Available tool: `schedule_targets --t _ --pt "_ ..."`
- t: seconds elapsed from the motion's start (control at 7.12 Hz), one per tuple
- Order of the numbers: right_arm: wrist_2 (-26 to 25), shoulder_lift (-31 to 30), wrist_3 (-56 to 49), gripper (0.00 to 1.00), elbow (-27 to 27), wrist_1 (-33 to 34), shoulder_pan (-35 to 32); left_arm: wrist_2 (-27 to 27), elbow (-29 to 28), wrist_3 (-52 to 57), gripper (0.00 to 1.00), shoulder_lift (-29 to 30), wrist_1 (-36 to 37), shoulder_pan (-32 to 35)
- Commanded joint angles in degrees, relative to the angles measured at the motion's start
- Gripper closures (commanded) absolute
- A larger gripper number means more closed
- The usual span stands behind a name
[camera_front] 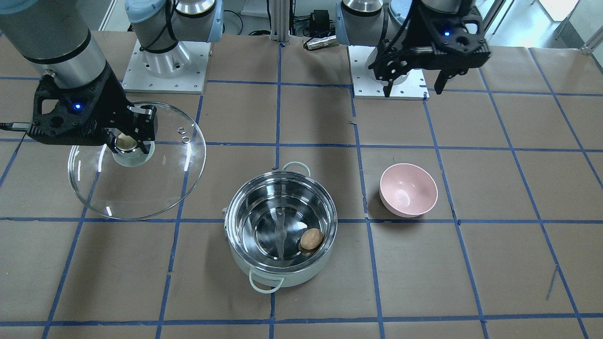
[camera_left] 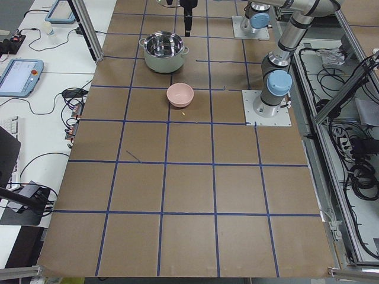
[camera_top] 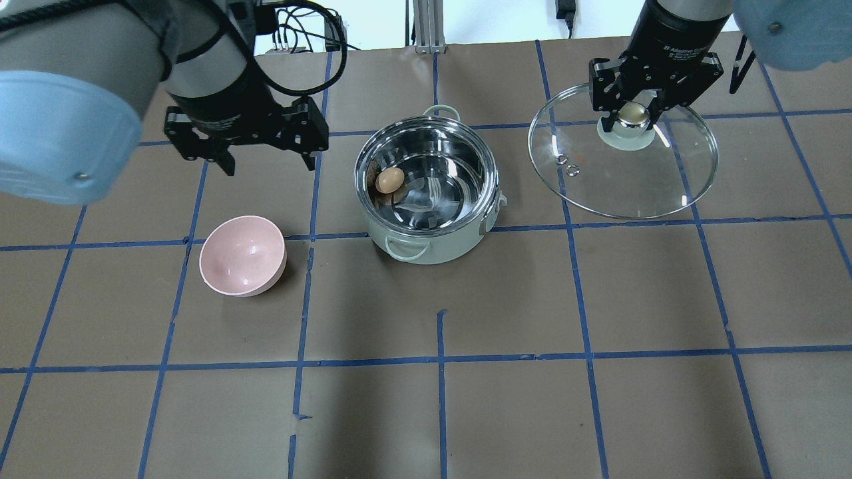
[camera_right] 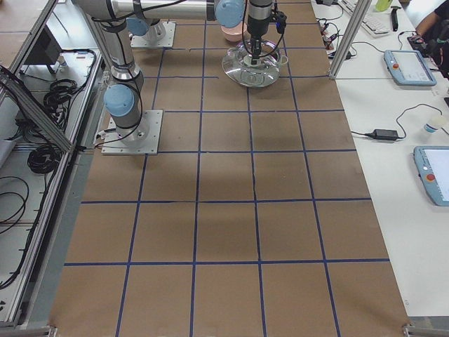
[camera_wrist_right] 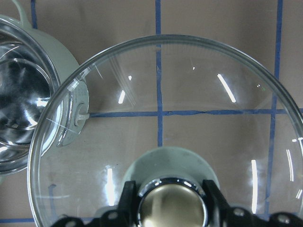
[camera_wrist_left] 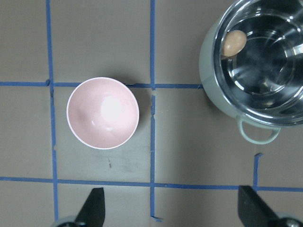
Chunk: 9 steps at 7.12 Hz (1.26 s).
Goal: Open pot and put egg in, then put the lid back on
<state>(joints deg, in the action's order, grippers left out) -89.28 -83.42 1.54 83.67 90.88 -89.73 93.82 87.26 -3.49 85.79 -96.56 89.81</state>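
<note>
The pot [camera_top: 439, 247] stands open mid-table, also in the front view [camera_front: 282, 278] and the left wrist view [camera_wrist_left: 208, 71]. The tan egg [camera_top: 390, 179] lies inside it against the wall, and also shows in the front view [camera_front: 311, 239] and the left wrist view [camera_wrist_left: 234, 42]. My right gripper [camera_top: 631, 116] is shut on the knob of the glass lid [camera_top: 626, 189] and holds it off the table beside the pot; the lid also shows in the front view [camera_front: 141, 188] and the right wrist view [camera_wrist_right: 189, 94]. My left gripper [camera_top: 269, 159] is open and empty, raised on the pot's other side.
An empty pink bowl [camera_top: 243, 256] stands on the table below my left gripper, apart from the pot; it also shows in the left wrist view [camera_wrist_left: 103, 113]. The brown table has blue tape lines. The arm bases stand at the back edge.
</note>
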Motion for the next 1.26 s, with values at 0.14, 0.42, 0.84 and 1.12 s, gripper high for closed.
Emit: schedule_targets --t 0.14,0.42,0.84,1.12 --pt "0.9 3.2 10.8 0.93 -2.5 3.2 -8.4 -4.5 1.5 2.5 0.02 2.1 5.4 -4.8" --pt "1.3 6.5 13.0 0.93 -9.8 2.4 -12.0 -3.9 2.3 2.4 0.02 3.0 6.5 -1.3" --pt "4.2 12.3 17.8 0.93 -10.8 7.2 -17.5 -3.7 2.4 2.5 0.02 2.8 6.5 -1.5" --pt "4.3 15.2 19.4 0.93 -10.5 10.6 -19.8 -3.5 2.0 2.3 0.02 2.8 6.4 -1.5"
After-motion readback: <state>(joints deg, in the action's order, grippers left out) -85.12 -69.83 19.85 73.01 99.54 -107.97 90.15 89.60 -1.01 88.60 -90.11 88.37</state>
